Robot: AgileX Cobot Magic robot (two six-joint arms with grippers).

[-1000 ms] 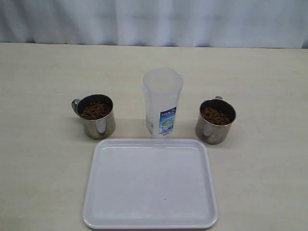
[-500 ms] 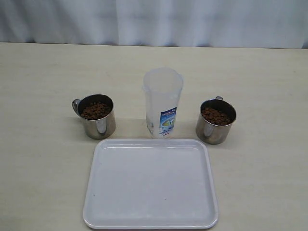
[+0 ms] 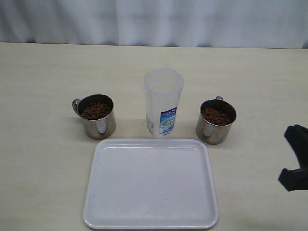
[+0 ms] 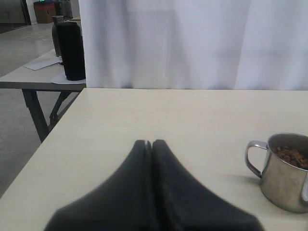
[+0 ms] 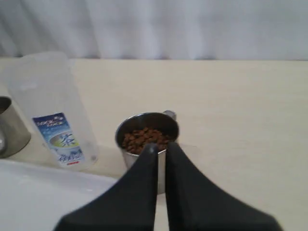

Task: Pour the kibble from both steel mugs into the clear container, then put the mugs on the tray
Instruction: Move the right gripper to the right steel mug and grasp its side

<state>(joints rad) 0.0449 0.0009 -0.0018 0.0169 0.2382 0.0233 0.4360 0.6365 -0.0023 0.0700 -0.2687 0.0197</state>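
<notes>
The clear container (image 3: pixel 162 102) stands upright mid-frame, long axis vertical. The left mug (image 3: pixel 97 116) has its handle pointing left, the right mug (image 3: pixel 215 121) up-frame. The left pincer (image 4: pixel 149 143) and right pincer (image 5: pixel 160 146) are each closed, well apart from one another.

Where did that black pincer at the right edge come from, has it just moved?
Yes. The right pincer has entered from the right edge, toward the right steel mug, which has stayed put.
</notes>
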